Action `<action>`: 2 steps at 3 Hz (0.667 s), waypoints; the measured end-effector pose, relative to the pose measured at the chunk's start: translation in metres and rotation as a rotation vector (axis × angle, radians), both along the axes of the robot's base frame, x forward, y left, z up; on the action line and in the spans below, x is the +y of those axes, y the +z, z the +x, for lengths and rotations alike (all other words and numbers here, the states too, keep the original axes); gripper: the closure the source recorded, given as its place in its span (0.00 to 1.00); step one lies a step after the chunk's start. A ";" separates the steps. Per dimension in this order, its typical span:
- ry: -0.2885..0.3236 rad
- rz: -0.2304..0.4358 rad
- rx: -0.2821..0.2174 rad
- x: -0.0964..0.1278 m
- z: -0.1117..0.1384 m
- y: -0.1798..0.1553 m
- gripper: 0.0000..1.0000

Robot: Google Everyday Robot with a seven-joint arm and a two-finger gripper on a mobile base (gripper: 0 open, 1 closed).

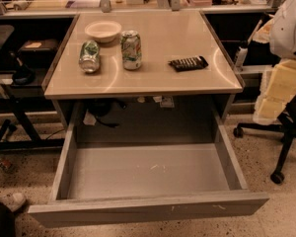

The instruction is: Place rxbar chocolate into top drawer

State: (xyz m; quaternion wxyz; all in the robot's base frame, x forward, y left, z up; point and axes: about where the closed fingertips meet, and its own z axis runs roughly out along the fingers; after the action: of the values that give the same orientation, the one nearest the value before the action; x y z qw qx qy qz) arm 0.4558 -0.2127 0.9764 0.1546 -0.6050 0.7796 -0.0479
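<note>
The rxbar chocolate (188, 63) is a flat black bar with pale markings. It lies on the beige tabletop (153, 78), right of centre. The top drawer (148, 172) is pulled fully out below the tabletop, and its flat grey bottom is bare. My arm's white housing (288, 23) is at the right edge of the view. The pale cream gripper (275, 95) hangs below it, right of the table's corner and well away from the bar. It holds nothing that I can see.
A white bowl (103, 30) sits at the back left of the tabletop. One green-and-white soda can (89, 57) lies on its side and another (131, 50) stands upright. An office chair base (278, 174) stands on the floor at right. Dark shelving (24, 58) is at left.
</note>
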 end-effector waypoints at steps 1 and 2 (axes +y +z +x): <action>0.000 -0.014 -0.004 0.005 0.043 -0.004 0.00; 0.020 -0.037 -0.009 0.014 0.092 -0.007 0.00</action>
State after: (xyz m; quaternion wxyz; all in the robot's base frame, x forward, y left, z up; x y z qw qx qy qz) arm 0.5483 -0.1991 0.9699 0.1472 -0.6152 0.7719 -0.0636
